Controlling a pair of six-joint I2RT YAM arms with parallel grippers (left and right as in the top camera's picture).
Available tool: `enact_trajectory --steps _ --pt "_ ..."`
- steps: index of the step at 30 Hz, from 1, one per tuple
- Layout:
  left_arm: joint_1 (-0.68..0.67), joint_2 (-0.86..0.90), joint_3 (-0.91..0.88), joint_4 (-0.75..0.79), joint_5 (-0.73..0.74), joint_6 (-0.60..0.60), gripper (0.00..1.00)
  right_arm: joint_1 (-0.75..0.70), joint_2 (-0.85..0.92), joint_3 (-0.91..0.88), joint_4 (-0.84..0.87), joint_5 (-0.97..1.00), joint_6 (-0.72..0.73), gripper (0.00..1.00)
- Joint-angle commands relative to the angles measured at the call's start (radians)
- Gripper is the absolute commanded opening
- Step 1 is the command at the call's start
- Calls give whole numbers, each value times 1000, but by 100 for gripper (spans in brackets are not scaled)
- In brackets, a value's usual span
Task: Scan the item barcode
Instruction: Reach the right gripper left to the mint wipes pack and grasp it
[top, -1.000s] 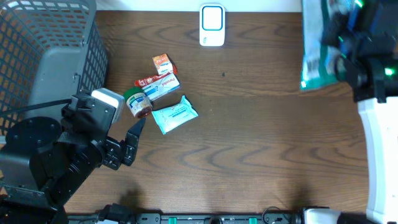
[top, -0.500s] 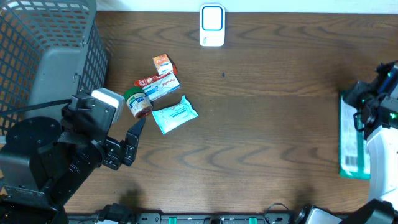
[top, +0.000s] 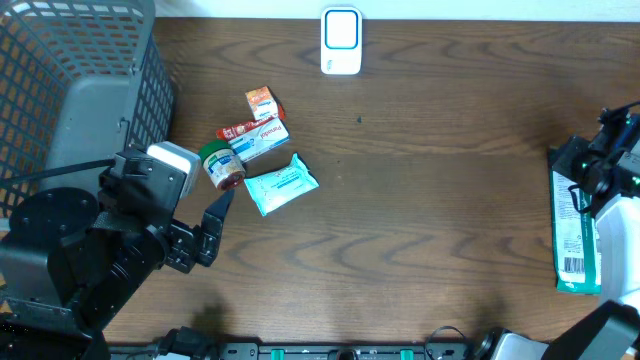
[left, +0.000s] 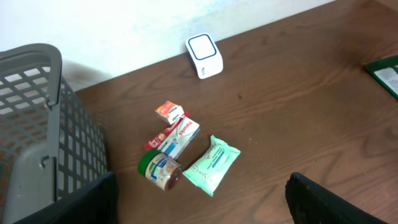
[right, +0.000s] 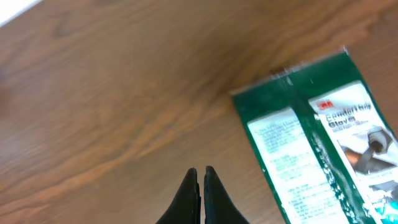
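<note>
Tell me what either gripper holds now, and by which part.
The right gripper is shut, but holds the green 3M packet by its suction cup; the left gripper is open, empty.

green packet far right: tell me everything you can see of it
The green packet is a flat, glossy plastic bag with white printed panels and a 3M logo. Its barcode faces up near the front end. It hangs above the table by the right edge, its long side running front to back. The right gripper is shut beside it, holding it by suction.
</note>
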Motion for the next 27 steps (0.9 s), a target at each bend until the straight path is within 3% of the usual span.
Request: enact_trajectory --steps 1,3,6,14,22,27 --pt "3 0 6 1 -10 -5 86 64 -80 107 -63 -96 -82 1" --pt "3 0 6 1 -10 -5 86 137 -105 139 -97 -124 -121 2" --pt "3 0 6 1 -10 -5 86 294 -133 158 -113 -124 -162 12" --pt "3 0 6 1 -10 -5 86 734 -95 158 -45 -84 -216 59" --pt "3 0 6 1 -10 -5 86 1002 89 158 28 -60 -296 97" --pt "3 0 6 1 -10 -5 86 1130 221 158 100 -52 -373 97"
